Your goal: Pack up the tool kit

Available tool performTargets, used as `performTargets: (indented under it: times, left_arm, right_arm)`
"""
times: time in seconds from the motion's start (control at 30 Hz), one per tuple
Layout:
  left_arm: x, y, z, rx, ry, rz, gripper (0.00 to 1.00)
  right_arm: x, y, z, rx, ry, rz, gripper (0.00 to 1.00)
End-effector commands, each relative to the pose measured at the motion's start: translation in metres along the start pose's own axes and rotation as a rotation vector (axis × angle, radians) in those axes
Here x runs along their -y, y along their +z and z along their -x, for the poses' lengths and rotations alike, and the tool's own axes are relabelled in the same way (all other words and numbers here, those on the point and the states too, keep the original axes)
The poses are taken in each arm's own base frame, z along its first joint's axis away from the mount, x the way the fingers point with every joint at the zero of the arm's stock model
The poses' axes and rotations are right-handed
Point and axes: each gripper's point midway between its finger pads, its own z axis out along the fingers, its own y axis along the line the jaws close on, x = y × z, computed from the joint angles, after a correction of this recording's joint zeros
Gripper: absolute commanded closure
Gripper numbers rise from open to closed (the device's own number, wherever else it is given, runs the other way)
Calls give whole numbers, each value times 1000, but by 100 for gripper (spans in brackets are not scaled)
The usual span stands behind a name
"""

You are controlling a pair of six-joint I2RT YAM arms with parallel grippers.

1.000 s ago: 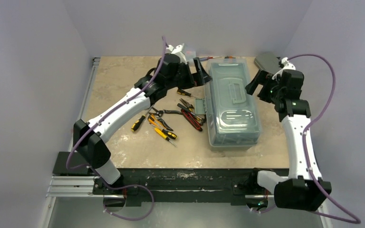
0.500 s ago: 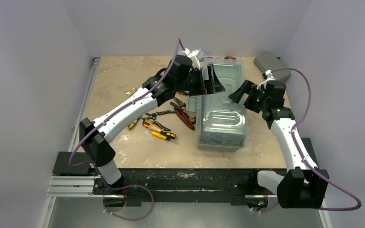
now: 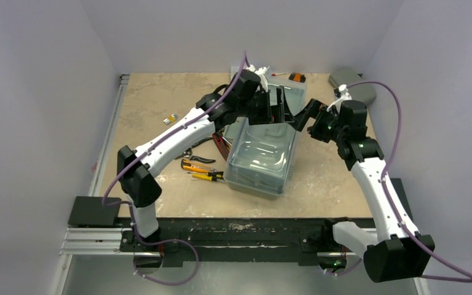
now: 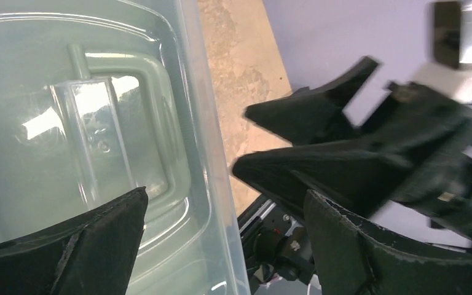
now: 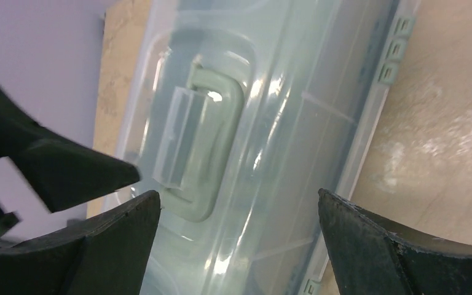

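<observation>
Both grippers (image 3: 278,109) (image 3: 307,115) seemingly hover over the toolbox (image 3: 263,157).

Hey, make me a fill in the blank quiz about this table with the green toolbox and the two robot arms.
1. The fingers of the left gripper and the right gripper both stand ___.
2. In the top view, the yellow-handled screwdrivers lie on the beige table to the ___ of the sage-green plastic toolbox.
3. The flat grey rounded pad sits at the table's far ___ corner.
Missing words: open; left; right.
</observation>
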Motion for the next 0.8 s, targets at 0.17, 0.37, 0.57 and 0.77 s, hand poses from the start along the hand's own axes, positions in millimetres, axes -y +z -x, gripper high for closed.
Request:
performTargets:
  times: [0.17,0.37,0.57,0.77]
  left_arm:
    - [4,13,4,-95,143,52,7]
    - [-14,36,-6,-134,152,123,8]
    - [-24,54,-16,-168,156,160,9]
    - [-26,69,-35,-239,117,133,16]
  right_arm:
    - [2,-63,62,268,-103,-173,1]
    - [-3,-84,75,360,-71,-185,1]
    - [-5,-105,81,451,-45,-194,1]
    - [-5,-110,81,459,-46,-206,2]
